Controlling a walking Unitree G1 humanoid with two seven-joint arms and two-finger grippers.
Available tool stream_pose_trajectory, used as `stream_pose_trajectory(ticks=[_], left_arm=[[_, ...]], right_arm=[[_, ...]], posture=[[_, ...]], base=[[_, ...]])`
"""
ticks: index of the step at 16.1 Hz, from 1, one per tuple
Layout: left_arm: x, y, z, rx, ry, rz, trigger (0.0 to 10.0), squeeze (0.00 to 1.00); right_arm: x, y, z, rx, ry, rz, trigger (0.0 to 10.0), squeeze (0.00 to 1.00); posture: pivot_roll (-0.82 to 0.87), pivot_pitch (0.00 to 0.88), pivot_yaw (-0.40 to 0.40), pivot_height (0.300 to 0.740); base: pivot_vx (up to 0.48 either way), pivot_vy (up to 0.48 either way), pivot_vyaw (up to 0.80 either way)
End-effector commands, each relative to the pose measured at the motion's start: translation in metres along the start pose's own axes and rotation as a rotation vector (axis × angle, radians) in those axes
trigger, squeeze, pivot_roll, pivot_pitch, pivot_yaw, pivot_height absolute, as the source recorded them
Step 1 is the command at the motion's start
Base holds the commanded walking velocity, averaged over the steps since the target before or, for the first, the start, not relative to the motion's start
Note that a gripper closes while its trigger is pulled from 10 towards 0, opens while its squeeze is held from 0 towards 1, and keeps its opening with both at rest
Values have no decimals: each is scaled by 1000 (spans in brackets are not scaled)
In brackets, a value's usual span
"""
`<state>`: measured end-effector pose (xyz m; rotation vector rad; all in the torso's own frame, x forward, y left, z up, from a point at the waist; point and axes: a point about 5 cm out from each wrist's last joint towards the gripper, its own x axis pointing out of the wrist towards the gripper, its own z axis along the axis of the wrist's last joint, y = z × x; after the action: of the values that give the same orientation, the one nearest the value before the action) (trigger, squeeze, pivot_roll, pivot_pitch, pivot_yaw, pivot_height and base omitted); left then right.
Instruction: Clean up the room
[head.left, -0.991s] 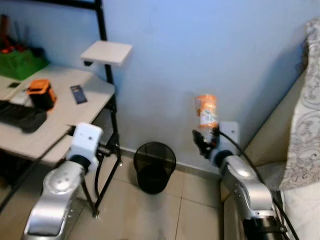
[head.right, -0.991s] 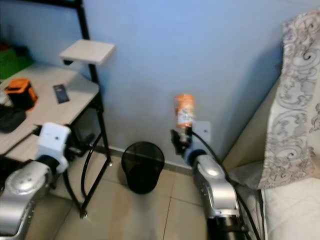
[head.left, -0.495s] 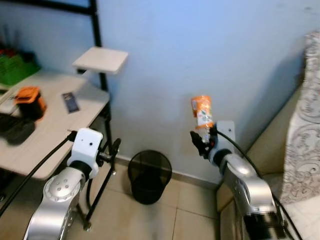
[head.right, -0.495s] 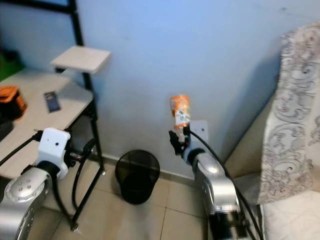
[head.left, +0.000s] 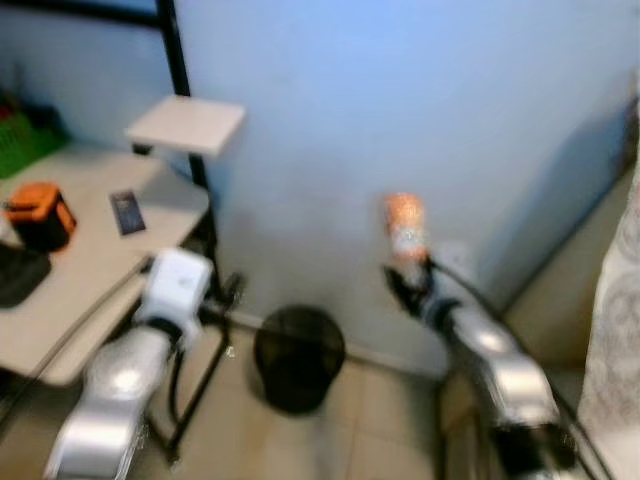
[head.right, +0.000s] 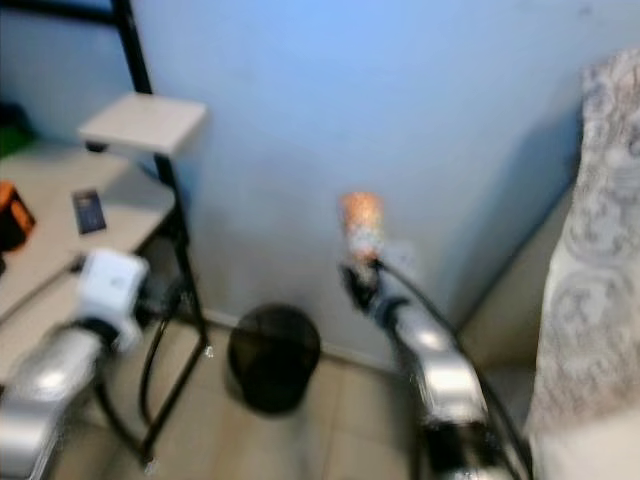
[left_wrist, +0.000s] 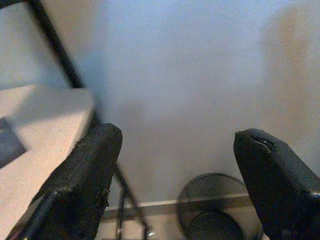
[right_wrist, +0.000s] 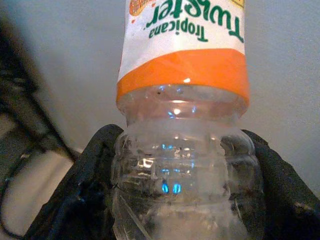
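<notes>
My right gripper (head.left: 407, 282) is shut on an empty clear plastic bottle (head.left: 406, 226) with an orange and white label, held upright in front of the blue wall. In the right wrist view the bottle (right_wrist: 184, 145) sits between the two black fingers (right_wrist: 92, 190). A black mesh waste bin (head.left: 298, 357) stands on the tiled floor by the wall, below and to the left of the bottle. My left gripper (left_wrist: 180, 185) is open and empty, raised near the desk's corner, with the bin (left_wrist: 218, 225) seen beyond it.
A light desk (head.left: 95, 250) on a black frame stands at the left, carrying an orange box (head.left: 38, 213), a small dark card (head.left: 127, 210) and a keyboard edge. A small white shelf (head.left: 186, 122) hangs above. A patterned bed cover (head.right: 595, 290) lies at the right.
The whole picture has shifted and blurred, so the camera has moved. The bottle stays held in my right gripper, and the bin now sits a little lower in the picture.
</notes>
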<state>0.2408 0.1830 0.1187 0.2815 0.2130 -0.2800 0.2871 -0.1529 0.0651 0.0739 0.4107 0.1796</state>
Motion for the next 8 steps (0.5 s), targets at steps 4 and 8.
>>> stream_pose_trajectory(ticks=[4,8], left_arm=[[4,5,6,29,-6,-9,10000,0],[5,4,7,40,-8,-32,10000,0]], right_arm=[[3,7,5,2,-30,13,10000,0],[5,6,3,-20,-16,30,10000,0]], posture=[[115,0,-33,740],[118,0,-28,740]], base=[[291,0,0],[290,0,0]])
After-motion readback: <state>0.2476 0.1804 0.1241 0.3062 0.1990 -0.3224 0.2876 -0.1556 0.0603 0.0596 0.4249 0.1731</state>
